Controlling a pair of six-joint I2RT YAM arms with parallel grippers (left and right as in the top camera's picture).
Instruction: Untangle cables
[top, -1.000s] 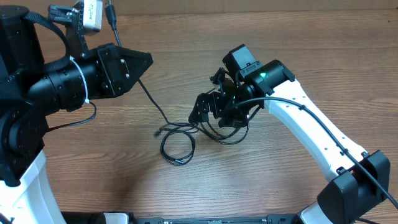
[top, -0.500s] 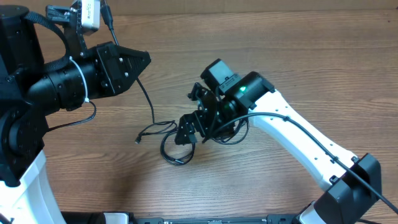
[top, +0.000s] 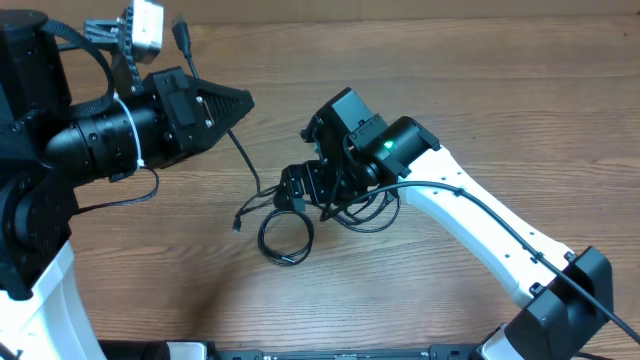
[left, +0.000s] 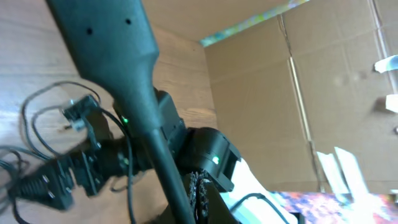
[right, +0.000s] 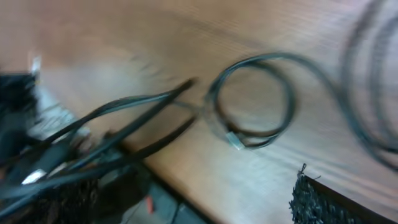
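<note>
A: Where are the cables (top: 285, 228)?
B: Mid table (top: 480, 80): one loose loop, with the knot under the right gripper (top: 298, 188). Its jaws are wide, holding nothing. Left gripper (top: 243, 100) is clamped on one strand, raised.
A: Handling?
B: Light, floppy, thin, likely to slip. I'd pinch near a plug end and pull gently.
</note>
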